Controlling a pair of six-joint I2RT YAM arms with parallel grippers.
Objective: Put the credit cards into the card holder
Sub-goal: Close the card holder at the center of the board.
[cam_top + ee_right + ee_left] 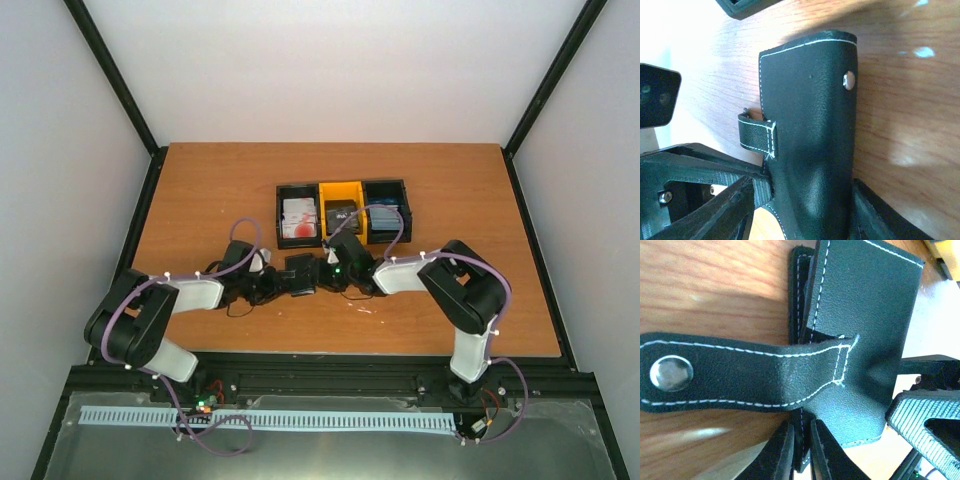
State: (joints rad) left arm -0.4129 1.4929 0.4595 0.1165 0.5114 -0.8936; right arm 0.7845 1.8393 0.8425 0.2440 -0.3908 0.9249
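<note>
Two robot arms meet over the middle of a wooden table (200,190). The black card holder (300,274) is between the left gripper (272,286) and the right gripper (328,270), just in front of a row of three bins. Only the overhead camera shows the credit cards (299,220): a white one with a red blotch lies in the left black bin (279,212), and blue cards (386,212) lie in the right black bin (406,212). Between them, the yellow bin (338,191) holds a dark item (342,215) too small to identify. The left wrist camera alone shows the clasp tab (740,377) stretched sideways over the wood, with its metal snap (671,373) at the free end. At the bottom of that frame the left gripper's fingers (782,455) are pressed together on a thin stitched edge of the holder. A ribbed pad (925,412) of the right gripper sits right beside the holder's lower corner. The right wrist camera shows the holder's plain outer face, which has a snap stud (849,80) near its far edge. The near end of the holder sits between the right gripper's two fingers (727,210), and the corner of a black bin is at the top of the frame. From above, the holder is well away from every table edge. The bin row is close behind it, and open wood lies to the left, to the right and on the near side.
</note>
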